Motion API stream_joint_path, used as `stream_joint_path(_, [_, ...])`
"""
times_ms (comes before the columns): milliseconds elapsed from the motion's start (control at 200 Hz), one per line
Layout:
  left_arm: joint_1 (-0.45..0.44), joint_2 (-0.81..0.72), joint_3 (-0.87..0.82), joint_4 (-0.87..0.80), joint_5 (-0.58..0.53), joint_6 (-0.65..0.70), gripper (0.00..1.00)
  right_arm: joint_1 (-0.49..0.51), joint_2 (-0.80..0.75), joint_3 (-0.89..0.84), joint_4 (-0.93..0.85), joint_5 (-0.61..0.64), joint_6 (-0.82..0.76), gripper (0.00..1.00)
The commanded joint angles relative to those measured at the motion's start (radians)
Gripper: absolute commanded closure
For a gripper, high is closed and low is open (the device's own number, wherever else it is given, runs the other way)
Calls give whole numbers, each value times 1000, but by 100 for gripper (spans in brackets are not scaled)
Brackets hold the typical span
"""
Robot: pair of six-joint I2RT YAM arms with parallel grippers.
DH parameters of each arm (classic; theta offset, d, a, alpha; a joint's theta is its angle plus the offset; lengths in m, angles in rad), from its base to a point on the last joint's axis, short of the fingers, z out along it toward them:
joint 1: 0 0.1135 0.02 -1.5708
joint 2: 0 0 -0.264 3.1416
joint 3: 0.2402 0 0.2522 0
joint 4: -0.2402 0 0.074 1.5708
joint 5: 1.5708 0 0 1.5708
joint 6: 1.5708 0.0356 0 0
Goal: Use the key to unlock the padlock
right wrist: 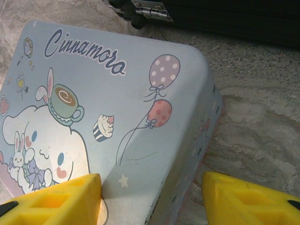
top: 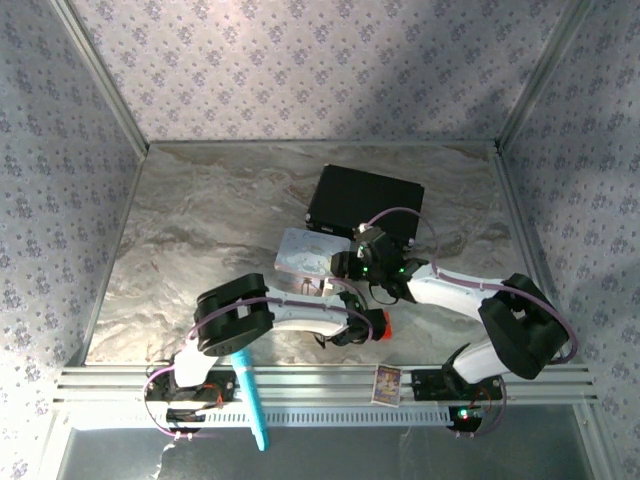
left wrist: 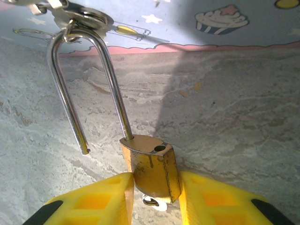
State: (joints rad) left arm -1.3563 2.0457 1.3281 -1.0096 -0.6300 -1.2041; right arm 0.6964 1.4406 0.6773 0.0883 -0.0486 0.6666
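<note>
Padlock (left wrist: 152,166) clamped by left fingers (left wrist: 105,199), arm (top: 300,318) folded low.

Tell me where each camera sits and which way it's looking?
Top external: high up behind the arms, looking down at the marble table; both arms show, their bases at the bottom.
Left wrist: on the left arm, looking low along the table at the padlock gripped by the left tool.
Right wrist: on the right arm, looking down onto the cartoon tin past the open right tool.
Shared: both wrist views see the tin, and so does the top view.
</note>
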Motion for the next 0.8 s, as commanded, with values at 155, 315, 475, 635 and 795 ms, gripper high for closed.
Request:
stream_joint_path(155, [-29,-98,-58,48,-4,49,50,-26,33,-43,-135,60,-4,41])
stream_joint_path(315, [-30,-217,-103,89,-16,54,34,-39,20,-22,-150,51,-31,39])
stream_joint_path(475, [-23,-369,-144,110,-65,88,8,-42,2,37,-201,54,-96,33])
stream_joint_path(635, [44,-541,-234,198,-39,158,0,-46,-46,92,-266,85,-129,16])
stream_joint_path(795, [152,-711,-342,282,8,217,0,-42,-136,111,-335,126,-104,1])
